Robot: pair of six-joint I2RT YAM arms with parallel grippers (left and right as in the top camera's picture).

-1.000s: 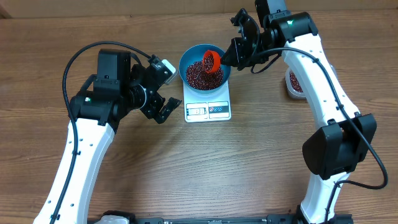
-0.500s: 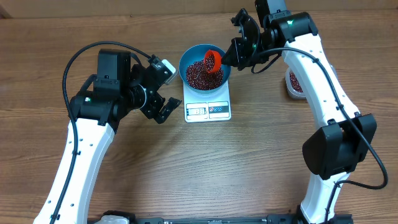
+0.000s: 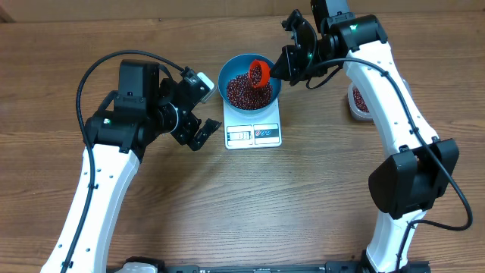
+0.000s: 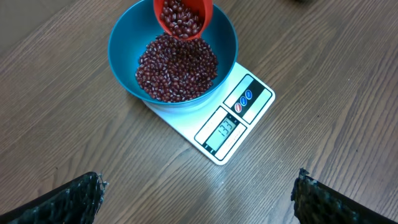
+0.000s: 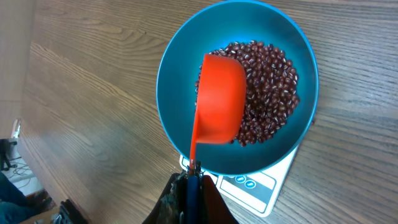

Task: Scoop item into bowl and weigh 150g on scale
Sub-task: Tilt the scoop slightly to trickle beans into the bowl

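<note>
- We see one bowl (image 3: pixel 226 79) of beans (image 3: pixel 244 92) sitting on one scale (image 3: pixel 254 135), on the bench (image 3: pixel 227 197).
- Right claw (image 5: pixel 189 182), clenched on one scoop (image 3: pixel 258 72), tilts it over the bowl.
- Left claw (image 3: pixel 203 108) is released and empty, beside the scale.
- One tub (image 3: pixel 359 102) stands apart.

Brown wood-grain table (image 3: pixel 227 205) filled nearly the whole overhead view, grain running left to right, with darker streaks here and there. The surface looked matte. A paler strip (image 3: pixel 114 6) ran along the top of the overhead view at the table's far edge; couldn't tell whether it was wall, floor or edge trim. A dark rail (image 3: pixel 258 268) sat along the near edge at the bottom. In the right wrist view a grey floor (image 5: pixel 12 93) showed past the table's edge on the left, with loose cables (image 5: pixel 7 155) on it, blurred. Light was soft and even from above, and shadows on the wood were faint and short.
</note>
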